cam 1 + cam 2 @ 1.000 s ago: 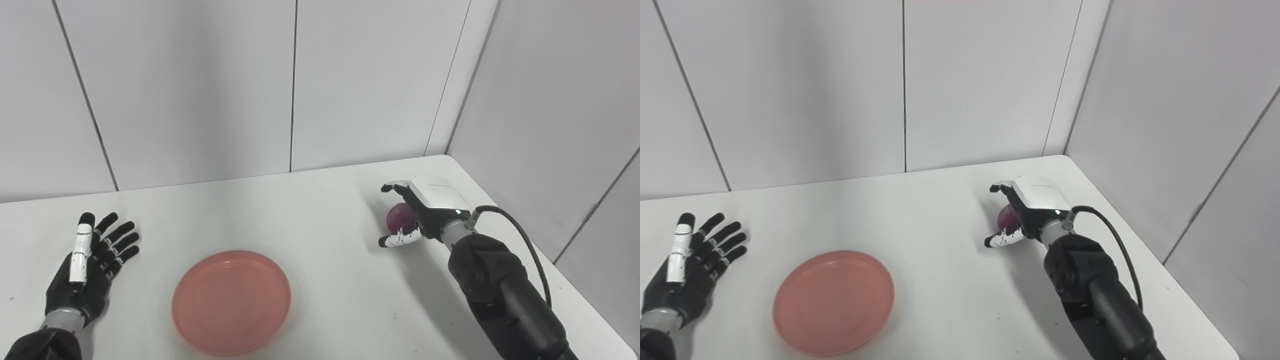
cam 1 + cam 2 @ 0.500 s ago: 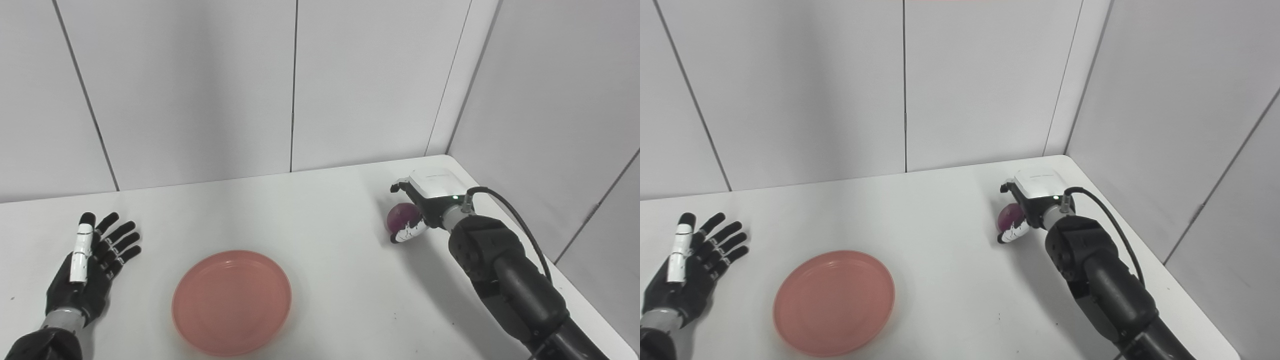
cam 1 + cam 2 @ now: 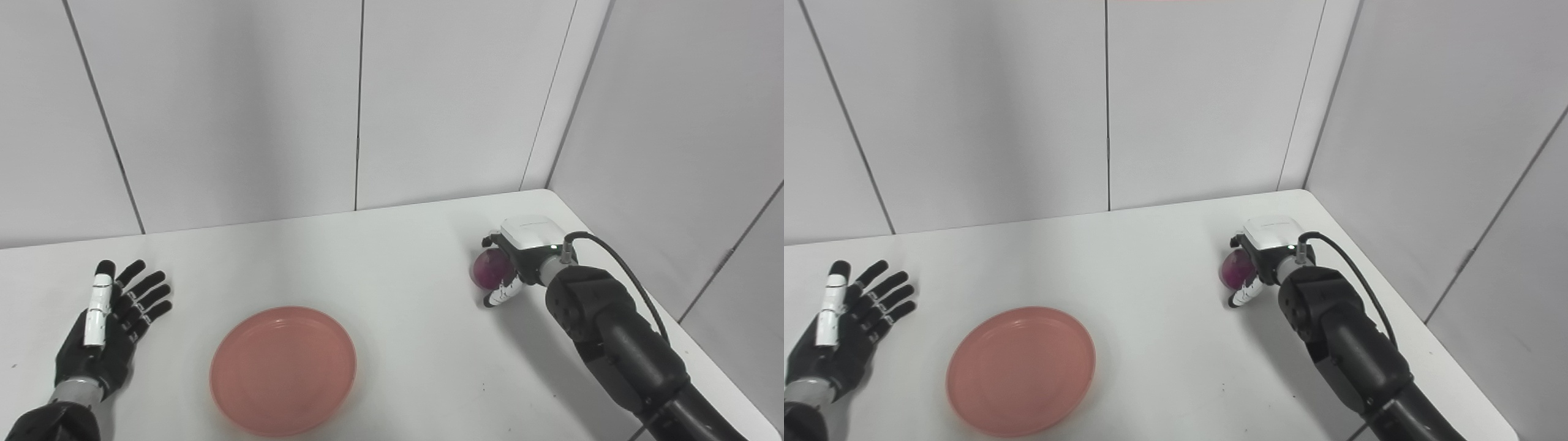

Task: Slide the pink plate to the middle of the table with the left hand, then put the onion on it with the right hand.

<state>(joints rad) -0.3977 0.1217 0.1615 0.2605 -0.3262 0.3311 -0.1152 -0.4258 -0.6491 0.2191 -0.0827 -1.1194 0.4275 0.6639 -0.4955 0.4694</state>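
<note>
Plate [image 3: 283, 369] on surface [image 3: 380, 257], near front, left of centre. Left hand [image 3: 107, 334] well left of plate. Onion [image 3: 490, 269] far right, in right hand [image 3: 520, 257].

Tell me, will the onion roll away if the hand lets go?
Probably, a little. The onion looks round and smooth, so it could roll on the flat table. The right hand is curled around it. The plate has a raised rim that might stop it.
</note>
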